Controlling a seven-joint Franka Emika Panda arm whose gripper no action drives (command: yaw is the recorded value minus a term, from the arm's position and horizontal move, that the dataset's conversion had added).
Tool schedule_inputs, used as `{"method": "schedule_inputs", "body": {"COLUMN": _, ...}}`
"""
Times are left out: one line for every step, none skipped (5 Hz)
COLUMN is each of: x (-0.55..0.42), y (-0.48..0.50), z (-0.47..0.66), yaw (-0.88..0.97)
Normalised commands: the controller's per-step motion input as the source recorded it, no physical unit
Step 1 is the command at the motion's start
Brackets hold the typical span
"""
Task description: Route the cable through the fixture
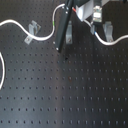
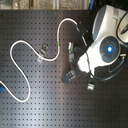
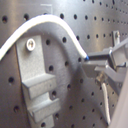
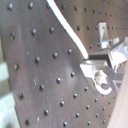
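Observation:
The white cable (image 1: 15,22) snakes over the black perforated board. It passes a grey fixture (image 1: 32,31) on the first exterior view's left, dips, and rises toward the arm at the top. In the second exterior view the cable (image 2: 14,55) loops from the left and passes a fixture (image 2: 43,48). It then arcs up and over to the white arm (image 2: 105,45). In both wrist views my gripper (image 3: 92,62) (image 4: 92,62) is shut on the cable (image 3: 50,22) (image 4: 62,22). A grey fixture (image 3: 37,85) stands close beside it.
Two more grey fixtures (image 1: 68,32) (image 1: 107,31) stand along the back of the board. A dark rod-like part (image 1: 62,30) slants down from the arm. More small fixtures (image 2: 71,47) (image 2: 90,85) sit near the arm. A cable loop (image 1: 4,70) lies at the first exterior view's left edge.

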Motion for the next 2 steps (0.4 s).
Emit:
{"method": "schedule_inputs", "body": {"x": 0.099, "y": -0.236, "z": -0.45, "yaw": -0.29}}
{"method": "schedule_inputs", "body": {"x": 0.01, "y": -0.259, "z": -0.25, "yaw": -0.32}}
